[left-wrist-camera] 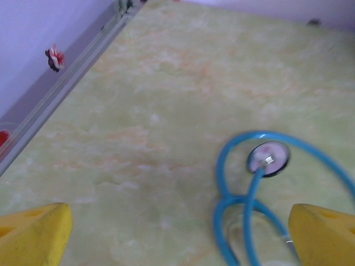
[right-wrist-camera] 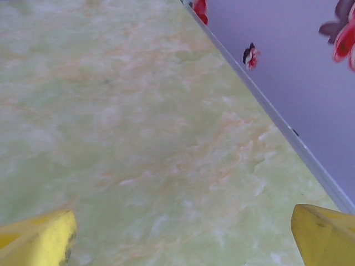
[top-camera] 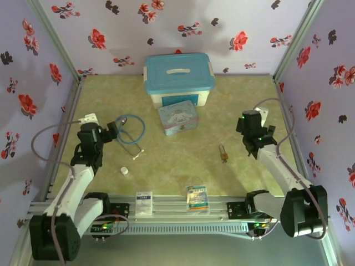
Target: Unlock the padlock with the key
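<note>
Padlock lies flat on the table, right of centre, near the right arm and well apart from the tin and box. The key is too small to make out.

Left gripper is wide open and empty above the table, next to the stethoscope. Right gripper is also wide open and empty, over bare table by the wall.

The padlock is probably light, rigid, slick metal that will skid if nudged. Best to pinch the brass body across its flat sides, not the thin shackle.

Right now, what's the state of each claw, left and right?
Left claw: open, holding nothing; stethoscope on the table ahead of it.
Right claw: open, holding nothing, above the table.
</note>
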